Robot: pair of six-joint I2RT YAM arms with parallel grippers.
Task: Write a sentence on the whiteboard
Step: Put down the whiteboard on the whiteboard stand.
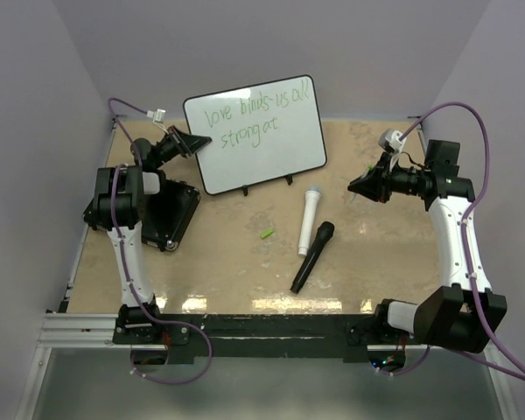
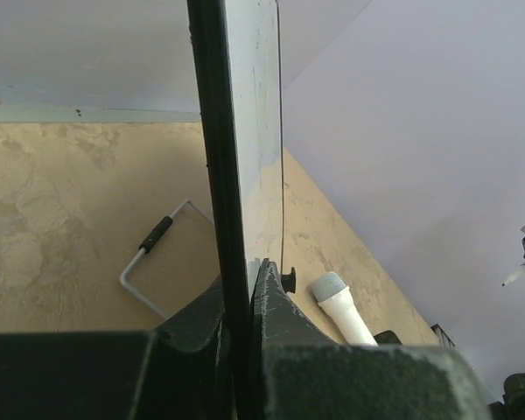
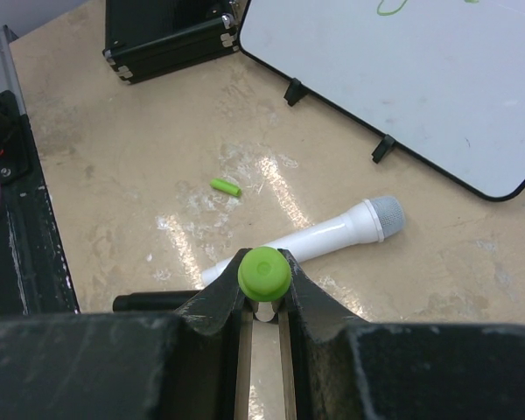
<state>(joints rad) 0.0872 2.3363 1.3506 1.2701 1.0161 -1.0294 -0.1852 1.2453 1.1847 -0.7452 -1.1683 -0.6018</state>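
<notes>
At the far left of the bench lies a black case, beside the left arm; just behind it the left pincer is closed on the left edge of the whiteboard, and in the left wrist view its fingers press the thin black frame from both sides; the whiteboard stands on its lower edge on two small black feet, at the far middle of the bench, leaning back; the sentence is in thin green handwriting on the upper half of the board, in two lines, about "love binds us all" above and "stronger" below; in front of the board, apart from it, a small green cap lies on the bench; to the right of the cap lies a white microphone, its grey head near the right foot of the board; a black microphone lies slanted just beside it, its head close to the white handle; at the right the right pincer hangs above the bench, well apart from the board, and it is closed on a marker whose round green end shows between the fingers.
</notes>
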